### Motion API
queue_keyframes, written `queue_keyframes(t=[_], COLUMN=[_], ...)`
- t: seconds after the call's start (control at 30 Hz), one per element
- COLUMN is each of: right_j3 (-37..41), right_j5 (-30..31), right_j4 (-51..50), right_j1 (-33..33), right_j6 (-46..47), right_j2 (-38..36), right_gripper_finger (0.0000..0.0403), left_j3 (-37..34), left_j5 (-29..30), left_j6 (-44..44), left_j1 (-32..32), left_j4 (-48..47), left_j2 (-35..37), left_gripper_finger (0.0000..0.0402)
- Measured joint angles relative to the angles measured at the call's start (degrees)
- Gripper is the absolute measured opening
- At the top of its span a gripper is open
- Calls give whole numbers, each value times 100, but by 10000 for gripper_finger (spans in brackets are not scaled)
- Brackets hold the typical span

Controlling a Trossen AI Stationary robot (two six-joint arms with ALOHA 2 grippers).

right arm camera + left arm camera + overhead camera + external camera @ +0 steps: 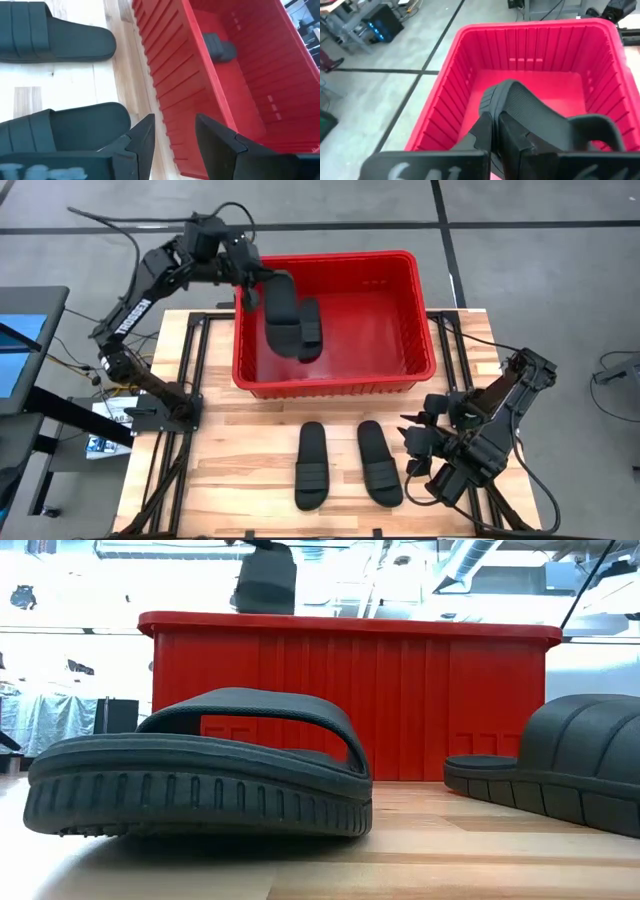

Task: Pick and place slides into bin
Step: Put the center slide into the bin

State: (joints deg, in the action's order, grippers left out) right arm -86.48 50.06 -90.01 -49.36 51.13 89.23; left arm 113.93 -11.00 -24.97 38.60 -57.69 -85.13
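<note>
My left gripper [252, 288] is over the left part of the red bin [400, 375] and is shut on one black slide [283, 315]. That slide's strap [312, 328] bulges toward the table's right. It also shows above the bin's rim in the low view [266, 580]. Two more slides [312, 465] [380, 463] lie sole down, side by side, on the wooden table in front of the bin. My right gripper [415, 442] is open and empty, just right of them, well above the table. A fourth slide lies inside the bin. My left gripper pinches the slide's sole [496, 117] between its two fingers, near one end, away from the strap [595, 131]. The fingers come from the table's left, slanting down. The slide hangs tilted, turned on its edge, above the bin's floor, its lower end down inside the bin.
The bin stands at the table's far middle, its near wall [170, 75] close to the two lying slides. In the right wrist view the nearer slide [65, 132] lies just by the open fingers. Bare wood [230, 470] lies left of the slides.
</note>
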Motion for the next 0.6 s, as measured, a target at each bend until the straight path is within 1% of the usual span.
queue_keyframes(t=[0.13,0.23,0.3,0.47,0.6], right_j3=[2,2,2,2,2], right_j5=[20,132,185,310,315], right_j4=[-1,-1,-1,-1,-1], right_j1=[15,39,75,220,348], right_j6=[0,-4,-16,-59,-64], right_j2=[-2,0,0,0,0], right_gripper_finger=[132,132,133,134,134], left_j3=[-86,-290,-432,-781,-1052], left_j5=[-595,-994,-1109,-1134,-1372], left_j6=[-361,-506,-580,-867,-1010], left_j1=[452,686,795,928,1042], left_j4=[38,106,138,323,378], left_j2=[-113,-198,-289,-507,-649], left_gripper_finger=[0,0,0,0,0])
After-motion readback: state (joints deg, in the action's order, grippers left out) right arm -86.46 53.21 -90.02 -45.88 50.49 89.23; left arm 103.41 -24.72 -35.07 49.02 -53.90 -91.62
